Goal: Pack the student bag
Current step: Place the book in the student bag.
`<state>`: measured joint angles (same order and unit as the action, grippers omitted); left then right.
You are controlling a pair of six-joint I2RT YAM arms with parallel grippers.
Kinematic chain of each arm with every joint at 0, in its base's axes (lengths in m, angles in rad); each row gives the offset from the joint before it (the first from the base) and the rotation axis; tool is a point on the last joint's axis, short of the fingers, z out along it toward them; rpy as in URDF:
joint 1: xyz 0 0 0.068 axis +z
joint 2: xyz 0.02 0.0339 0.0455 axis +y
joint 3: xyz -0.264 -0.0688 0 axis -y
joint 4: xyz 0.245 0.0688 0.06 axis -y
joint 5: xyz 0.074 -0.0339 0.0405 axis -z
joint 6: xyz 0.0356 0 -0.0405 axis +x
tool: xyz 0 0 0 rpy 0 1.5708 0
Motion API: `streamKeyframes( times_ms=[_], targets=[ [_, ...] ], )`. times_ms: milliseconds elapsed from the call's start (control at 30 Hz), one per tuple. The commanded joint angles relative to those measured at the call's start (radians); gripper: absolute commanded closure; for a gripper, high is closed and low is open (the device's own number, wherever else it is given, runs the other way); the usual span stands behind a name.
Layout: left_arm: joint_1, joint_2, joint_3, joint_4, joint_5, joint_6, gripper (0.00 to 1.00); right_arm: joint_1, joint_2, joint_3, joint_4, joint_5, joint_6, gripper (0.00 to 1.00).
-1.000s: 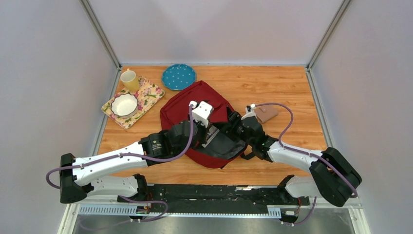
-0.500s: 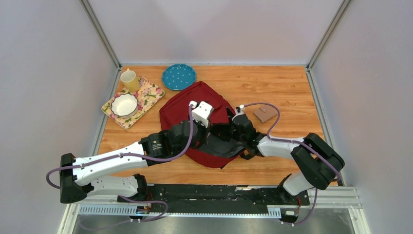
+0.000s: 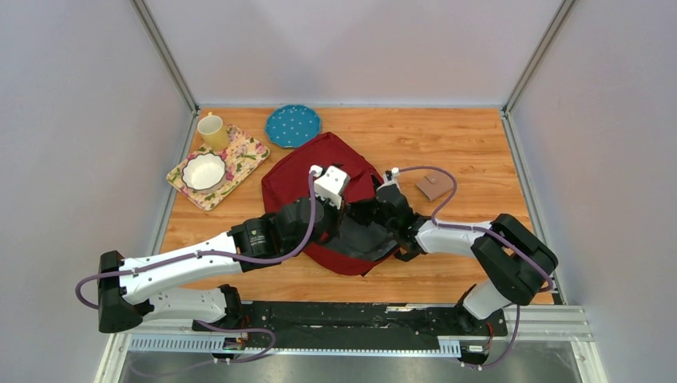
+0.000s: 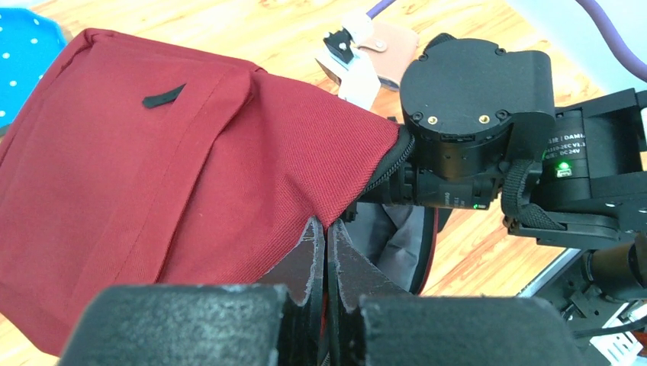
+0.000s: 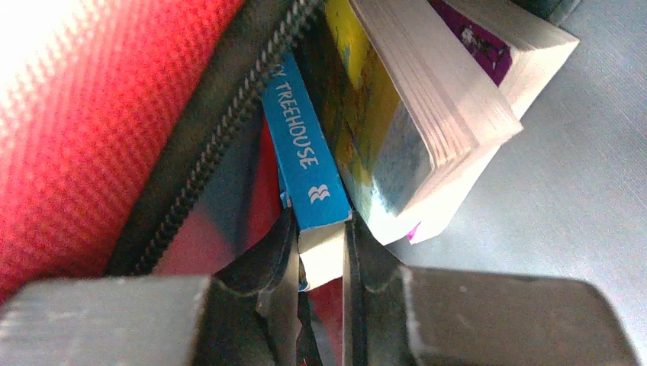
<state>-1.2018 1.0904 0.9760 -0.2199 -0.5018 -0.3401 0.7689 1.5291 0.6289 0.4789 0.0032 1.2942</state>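
Left gripper tight on red edge of the student bag, right arm seemingly at its mouth.

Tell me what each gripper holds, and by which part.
Left gripper: the student bag, pinched at its opening's edge. Right gripper: a blue book, by the end of its spine.

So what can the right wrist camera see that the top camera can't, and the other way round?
Only the right wrist view: a blue book with TREEHOUSE on its spine, pinched between the right fingers, more books leaning beside it, and a black zipper.

Only the top view: the yellow cup, the white bowl on the flowery tray, the blue dotted plate and a brown wallet.

Both: the red student bag.
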Motion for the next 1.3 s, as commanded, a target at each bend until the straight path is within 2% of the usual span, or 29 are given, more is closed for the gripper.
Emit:
streamKeyframes(
  times_ms=[0,33,100,133,200,233,300,333,400,433,500,533,567,633,667,800,900,933,1000,1100,1267],
  targets=[
    [-0.002,-0.009,0.000,0.037,0.031,-0.034,1.00,0.001,0.019,0.068,0.144,0.049,-0.024,0.97],
    [-0.002,-0.009,-0.003,0.028,0.031,-0.037,1.00,0.001,0.010,0.057,0.139,0.038,-0.045,0.78],
    [-0.004,-0.018,-0.022,0.013,0.031,-0.054,1.00,0.003,-0.059,-0.003,0.115,0.017,-0.111,0.64],
    [-0.004,-0.024,-0.029,0.008,0.029,-0.057,1.00,0.003,-0.098,-0.024,0.037,0.024,-0.133,0.50],
    [-0.002,-0.044,-0.060,-0.001,0.023,-0.068,1.00,-0.002,-0.235,-0.086,-0.052,0.043,-0.218,0.46],
    [-0.002,-0.052,-0.072,-0.001,0.022,-0.073,1.00,0.000,-0.288,-0.098,-0.172,0.064,-0.242,0.39],
    [-0.004,-0.073,-0.103,0.008,0.022,-0.079,0.96,0.000,-0.447,-0.133,-0.276,0.112,-0.295,0.37],
    [-0.004,-0.076,-0.109,0.008,0.028,-0.080,0.88,0.000,-0.496,-0.132,-0.436,0.138,-0.327,0.35],
    [-0.002,-0.080,-0.117,0.004,0.037,-0.080,0.80,-0.002,-0.619,-0.136,-0.589,0.228,-0.351,0.34],
    [-0.004,-0.081,-0.117,0.001,0.067,-0.080,0.68,-0.003,-0.657,-0.141,-0.702,0.271,-0.354,0.33],
    [-0.002,-0.083,-0.111,-0.009,0.107,-0.073,0.58,-0.017,-0.766,-0.150,-0.770,0.340,-0.377,0.31],
    [-0.004,-0.083,-0.100,-0.013,0.155,-0.073,0.48,-0.026,-0.799,-0.150,-0.827,0.360,-0.384,0.30],
    [-0.004,-0.086,-0.093,-0.028,0.178,-0.077,0.45,-0.051,-0.849,-0.150,-0.845,0.382,-0.404,0.29],
    [-0.005,-0.099,-0.067,-0.045,0.253,-0.085,0.30,-0.115,-0.879,-0.129,-0.884,0.377,-0.424,0.27],
    [-0.016,-0.109,-0.063,-0.053,0.262,-0.089,0.27,-0.140,-0.886,-0.120,-0.890,0.356,-0.453,0.27],
    [-0.038,-0.184,-0.080,-0.088,0.200,-0.115,0.27,-0.278,-0.819,-0.060,-0.892,0.226,-0.530,0.26],
    [-0.035,-0.237,-0.114,-0.232,-0.094,-0.230,0.26,-0.370,-0.716,0.000,-0.867,0.103,-0.585,0.25],
    [-0.035,-0.259,-0.147,-0.268,-0.147,-0.311,0.26,-0.403,-0.660,0.009,-0.849,0.013,-0.604,0.26],
    [-0.028,-0.283,-0.192,-0.375,-0.245,-0.402,0.22,-0.414,-0.592,0.057,-0.838,-0.041,-0.636,0.26],
    [-0.007,-0.319,-0.328,-0.424,-0.235,-0.535,0.21,-0.416,-0.465,0.123,-0.817,-0.106,-0.688,0.26],
    [0.015,-0.351,-0.424,-0.467,-0.219,-0.711,0.20,-0.421,-0.284,0.187,-0.804,-0.144,-0.725,0.26]
  ],
)
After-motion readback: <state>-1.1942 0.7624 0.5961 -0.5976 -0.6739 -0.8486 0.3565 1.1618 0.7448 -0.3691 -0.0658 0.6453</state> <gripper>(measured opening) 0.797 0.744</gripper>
